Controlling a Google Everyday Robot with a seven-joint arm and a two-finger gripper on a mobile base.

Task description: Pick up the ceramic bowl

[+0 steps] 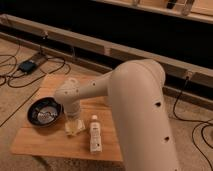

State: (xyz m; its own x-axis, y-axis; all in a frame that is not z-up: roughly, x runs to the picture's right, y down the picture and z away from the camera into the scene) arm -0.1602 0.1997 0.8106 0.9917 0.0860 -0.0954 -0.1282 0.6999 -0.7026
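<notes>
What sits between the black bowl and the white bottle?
In the camera view, a pale yellowish packet lies between ceramic bowl and white bottle, the gripper just above it.

My arm (137,107) fills the near right of the scene, its thick pale upper link rising from the bottom edge and bending over toward the left. From there a slimmer link reaches left to a rounded wrist joint (67,95). My tool (73,116) hangs just beneath that joint, pointing downward, left of the scene's middle.
</notes>
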